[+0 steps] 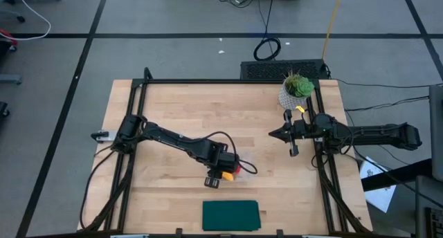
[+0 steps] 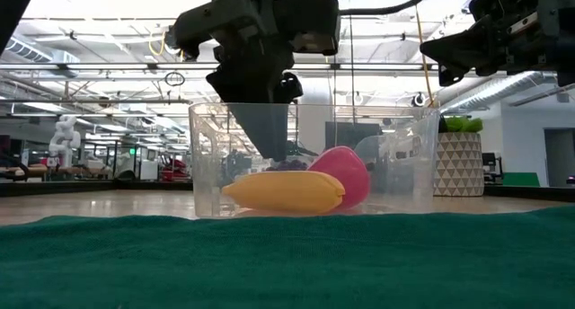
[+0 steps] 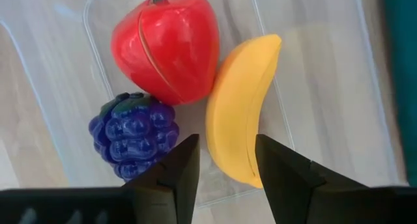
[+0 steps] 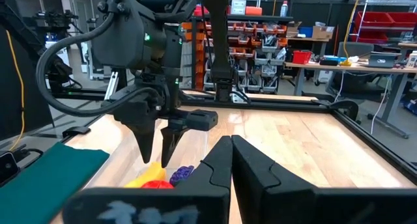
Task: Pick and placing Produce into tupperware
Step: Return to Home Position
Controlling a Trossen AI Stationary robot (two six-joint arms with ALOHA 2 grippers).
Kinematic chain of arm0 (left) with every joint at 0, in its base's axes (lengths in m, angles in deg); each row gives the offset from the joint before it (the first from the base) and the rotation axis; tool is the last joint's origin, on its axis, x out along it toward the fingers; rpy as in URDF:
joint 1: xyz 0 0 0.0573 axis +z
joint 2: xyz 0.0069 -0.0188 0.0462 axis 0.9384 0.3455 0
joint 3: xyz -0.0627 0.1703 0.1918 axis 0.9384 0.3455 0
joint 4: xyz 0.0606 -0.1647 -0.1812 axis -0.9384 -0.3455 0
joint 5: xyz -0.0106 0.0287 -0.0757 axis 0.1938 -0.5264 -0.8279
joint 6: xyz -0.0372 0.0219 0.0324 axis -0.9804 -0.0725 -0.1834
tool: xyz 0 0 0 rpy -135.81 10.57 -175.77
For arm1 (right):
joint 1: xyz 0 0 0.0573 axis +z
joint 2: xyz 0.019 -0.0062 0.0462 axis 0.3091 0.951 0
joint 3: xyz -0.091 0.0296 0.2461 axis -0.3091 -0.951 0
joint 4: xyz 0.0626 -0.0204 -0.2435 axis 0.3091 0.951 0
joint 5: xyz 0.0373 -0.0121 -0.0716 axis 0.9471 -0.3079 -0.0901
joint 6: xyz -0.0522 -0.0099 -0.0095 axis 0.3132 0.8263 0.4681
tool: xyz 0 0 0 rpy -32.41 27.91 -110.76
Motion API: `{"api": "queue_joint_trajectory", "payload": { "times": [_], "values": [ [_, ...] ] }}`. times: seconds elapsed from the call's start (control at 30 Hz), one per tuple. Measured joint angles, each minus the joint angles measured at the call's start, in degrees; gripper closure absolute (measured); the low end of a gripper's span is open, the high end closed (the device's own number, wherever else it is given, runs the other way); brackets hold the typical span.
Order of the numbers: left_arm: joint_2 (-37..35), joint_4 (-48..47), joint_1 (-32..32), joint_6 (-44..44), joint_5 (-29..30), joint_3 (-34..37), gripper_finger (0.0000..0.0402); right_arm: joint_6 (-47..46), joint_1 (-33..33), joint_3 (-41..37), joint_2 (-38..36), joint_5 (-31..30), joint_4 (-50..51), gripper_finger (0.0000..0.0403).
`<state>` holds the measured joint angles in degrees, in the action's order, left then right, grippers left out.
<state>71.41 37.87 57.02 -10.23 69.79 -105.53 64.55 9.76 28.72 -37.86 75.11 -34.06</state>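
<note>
The clear tupperware [image 3: 319,74] stands on the wooden table, right of centre toward the near edge. In it lie a yellow banana [image 3: 241,113], a red apple [image 3: 166,45] and a purple grape cluster [image 3: 133,134], packed side by side on its floor. My left gripper [image 3: 227,165] points steeply down into the tupperware [image 2: 216,156], open, its fingertips just above the fruit with the banana's end showing in the gap between them. It holds nothing. My right gripper [image 1: 273,134] hangs level and shut at the table's right side, well clear.
A flat dark green rectangle [image 1: 230,215] lies at the near edge, just in front of the tupperware. A green potted plant in a white pot [image 1: 296,89] stands at the far right corner. Bare wood spreads across the table's left and far parts.
</note>
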Motion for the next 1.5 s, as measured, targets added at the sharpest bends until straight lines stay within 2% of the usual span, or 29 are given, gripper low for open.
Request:
{"api": "queue_joint_trajectory", "payload": {
  "times": [0.77, 1.13, 1.5],
  "values": [
    [0.0, -0.3, 0.0, 1.2, 0.2, 0.0, 0.0254, 0.0, 0.0, 0.0, 0.0, 0.0, 0.0, 0.0403],
    [0.0, -0.1, 0.0, 1.3, 0.2, 0.0, 0.0339, 0.0, 0.0, 0.0, 0.0, 0.0, 0.0, 0.0403],
    [0.0, -0.5, 0.0, 3.5, 0.2, 0.0, 0.0398, 0.0, 0.0, 0.0, 0.0, 0.0, -0.1, 0.0403]
  ]
}}
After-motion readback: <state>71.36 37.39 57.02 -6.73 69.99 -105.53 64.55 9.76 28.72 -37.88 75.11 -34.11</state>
